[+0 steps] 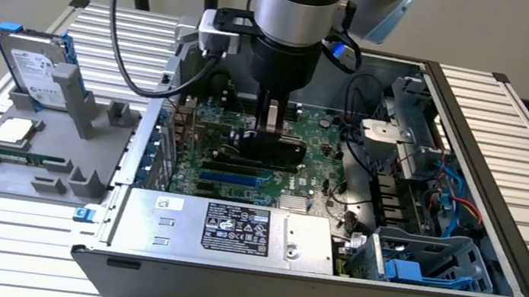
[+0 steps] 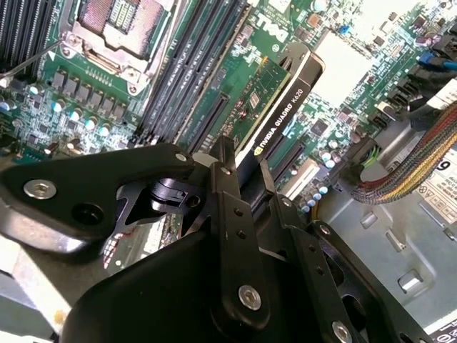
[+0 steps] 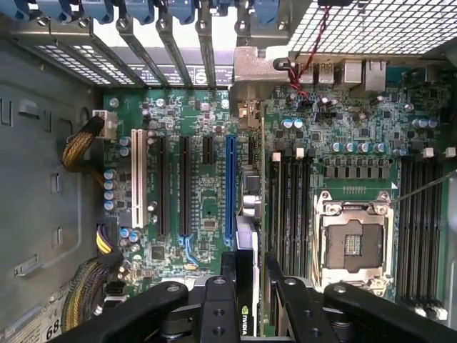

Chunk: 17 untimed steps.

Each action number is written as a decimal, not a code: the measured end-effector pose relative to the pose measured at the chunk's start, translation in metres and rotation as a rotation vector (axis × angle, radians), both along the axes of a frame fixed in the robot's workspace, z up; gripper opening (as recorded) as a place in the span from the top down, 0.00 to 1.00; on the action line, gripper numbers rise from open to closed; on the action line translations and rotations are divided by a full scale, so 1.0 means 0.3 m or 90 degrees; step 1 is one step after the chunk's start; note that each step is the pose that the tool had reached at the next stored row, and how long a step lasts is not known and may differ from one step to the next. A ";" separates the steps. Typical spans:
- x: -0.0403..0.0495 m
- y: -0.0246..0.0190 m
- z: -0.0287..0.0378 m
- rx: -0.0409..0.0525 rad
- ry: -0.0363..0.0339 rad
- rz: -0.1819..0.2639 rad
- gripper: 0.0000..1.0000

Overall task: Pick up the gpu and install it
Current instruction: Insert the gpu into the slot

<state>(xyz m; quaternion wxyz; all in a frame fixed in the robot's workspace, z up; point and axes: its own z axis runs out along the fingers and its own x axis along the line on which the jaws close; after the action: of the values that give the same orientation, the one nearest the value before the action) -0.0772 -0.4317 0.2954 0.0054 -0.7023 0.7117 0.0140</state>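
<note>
The gpu (image 1: 279, 153) hangs edge-down inside the open computer case, just above the green motherboard (image 1: 322, 141). My gripper (image 1: 269, 128) is shut on its upper edge. In the second wrist view the gpu (image 2: 275, 107) shows a green board face and a black edge, clamped between the black fingers (image 2: 223, 161) of the gripper (image 2: 244, 170). In the first wrist view the gripper (image 3: 250, 266) holds the gpu (image 3: 244, 314) above the board, close to the long blue slot (image 3: 229, 186) and the black slots beside it.
A silver hard drive in a blue frame (image 1: 35, 68), a processor (image 1: 16, 131) and a memory stick (image 1: 18, 157) sit on a grey fixture at the exterior view's left. The power supply (image 1: 223, 228), drive cage (image 1: 424, 262) and cables (image 1: 365, 127) crowd the case.
</note>
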 end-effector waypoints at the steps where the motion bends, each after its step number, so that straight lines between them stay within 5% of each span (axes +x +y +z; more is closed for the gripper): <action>1: 0.000 -0.002 -0.002 0.0001 0.0000 0.000 1.00; 17: -0.005 -0.012 -0.029 -0.0018 0.0000 0.000 1.00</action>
<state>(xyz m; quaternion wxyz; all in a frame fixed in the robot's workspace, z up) -0.0788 -0.4352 0.2866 0.0044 -0.7023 0.7117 0.0130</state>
